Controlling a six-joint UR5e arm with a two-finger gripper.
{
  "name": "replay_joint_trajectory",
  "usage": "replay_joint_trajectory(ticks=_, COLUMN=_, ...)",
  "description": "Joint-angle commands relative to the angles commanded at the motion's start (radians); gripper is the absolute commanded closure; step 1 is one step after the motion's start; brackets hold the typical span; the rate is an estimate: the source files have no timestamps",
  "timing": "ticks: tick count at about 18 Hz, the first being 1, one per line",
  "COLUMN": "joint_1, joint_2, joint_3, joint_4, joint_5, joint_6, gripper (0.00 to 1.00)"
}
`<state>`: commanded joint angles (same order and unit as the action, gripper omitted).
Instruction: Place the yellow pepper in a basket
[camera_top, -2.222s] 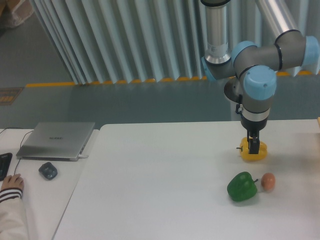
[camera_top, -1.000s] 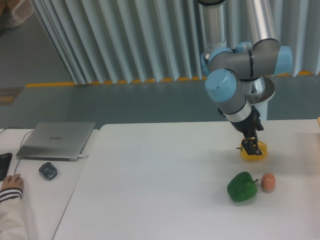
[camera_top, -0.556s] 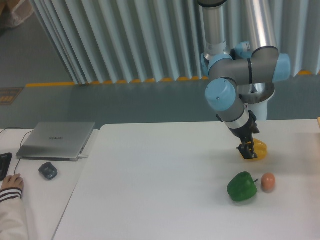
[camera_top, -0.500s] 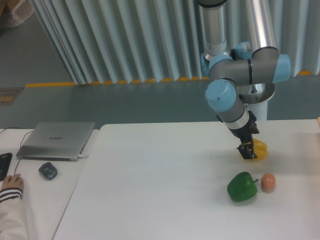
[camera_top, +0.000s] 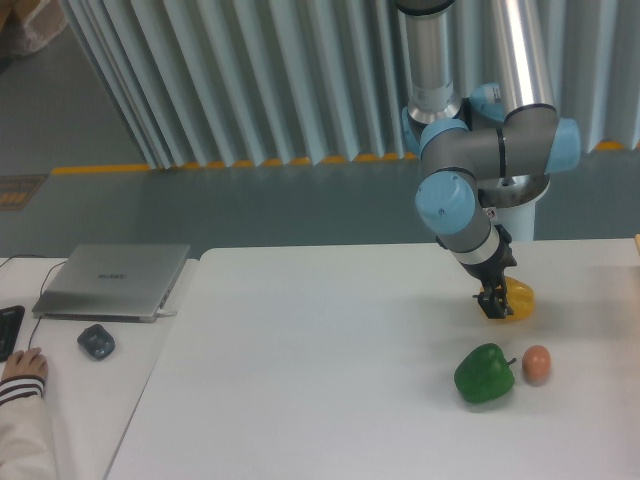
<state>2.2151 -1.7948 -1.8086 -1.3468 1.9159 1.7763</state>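
Observation:
The yellow pepper (camera_top: 518, 299) rests at the right side of the white table (camera_top: 320, 380), partly hidden behind my gripper (camera_top: 493, 303). The dark fingers reach down at a slant above the pepper's left side. From this view I cannot tell whether they close on it. No basket shows in the camera view.
A green bell pepper (camera_top: 485, 374) and a small orange-pink round fruit (camera_top: 537, 362) lie just in front of the yellow pepper. On the left desk are a closed laptop (camera_top: 113, 280), a mouse (camera_top: 96, 341) and a person's hand (camera_top: 22, 367).
The arm has swung its wrist around from upright to slanted. The gripper stayed at the yellow pepper, ending above its left side; the pepper did not move.

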Motion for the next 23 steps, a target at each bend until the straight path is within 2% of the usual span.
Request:
replay_joint_trajectory(ticks=4, joint_1=-0.011, joint_2=-0.002, joint_3=0.000, joint_4=0.002, joint_5=0.002, joint_6=-0.064, gripper=0.00)
replay_joint_trajectory(ticks=20, joint_1=-0.034, joint_2=-0.018, joint_3=-0.003, joint_4=0.003, joint_5=0.067, joint_6=-0.084, gripper=0.00)
replay_joint_trajectory(ticks=22, joint_1=-0.047, joint_2=-0.023, joint_3=-0.002, joint_4=0.003, joint_5=0.067, joint_6=-0.139, gripper=0.13)
replay_joint_trajectory(ticks=23, joint_1=-0.055, joint_2=-0.029, joint_3=0.002, joint_4=0.003, joint_5=0.074, joint_6=-0.150, gripper=0.13)
